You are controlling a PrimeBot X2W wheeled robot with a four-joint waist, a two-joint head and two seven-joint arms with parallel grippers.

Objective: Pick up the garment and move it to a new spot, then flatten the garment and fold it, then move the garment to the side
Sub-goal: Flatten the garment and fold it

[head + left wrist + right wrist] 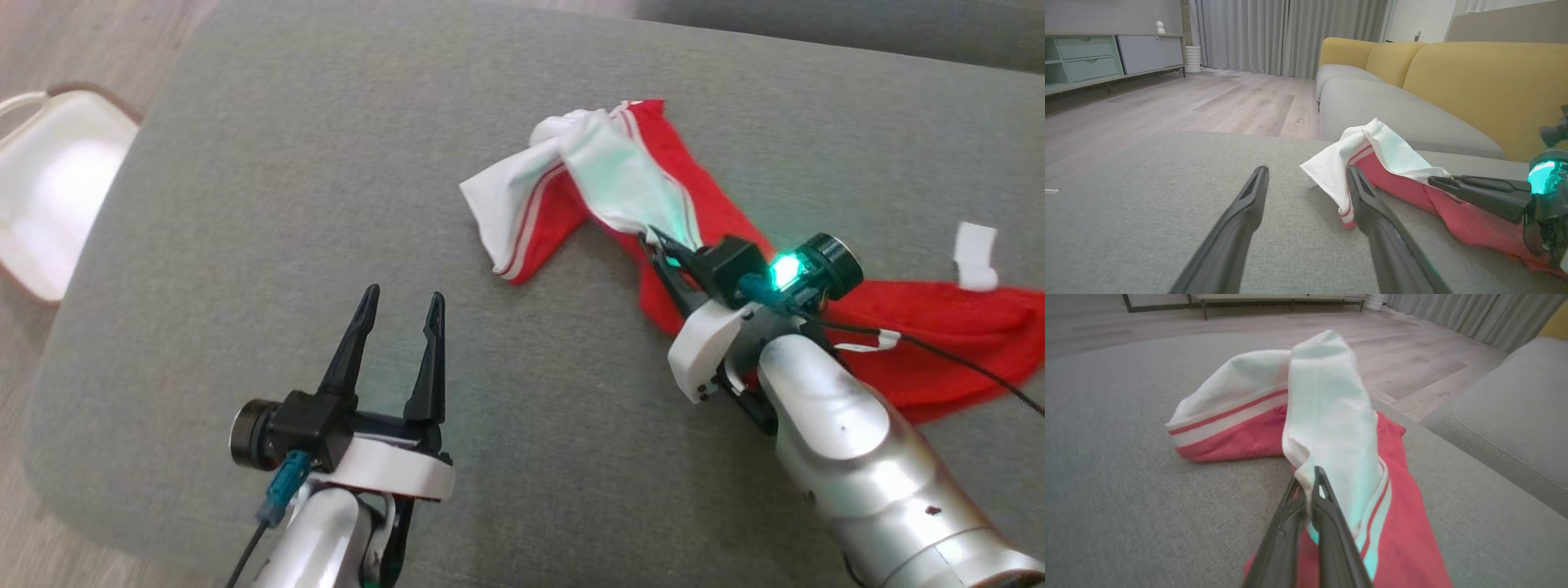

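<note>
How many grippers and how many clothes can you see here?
Grippers: 2, the left gripper, open, and the right gripper, shut on the cloth
Clothes: 1, the red and white garment
Total: 3

Soft, even light is spread over the scene; a teal glow is thrown by the right gripper's light [785, 269] onto the garment [629, 180], and near fingers [1229, 241] are rendered blurred.

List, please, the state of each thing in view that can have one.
garment: crumpled, not folded, lying on the cushion
left claw: open, empty
right claw: shut on the garment's white edge
</note>
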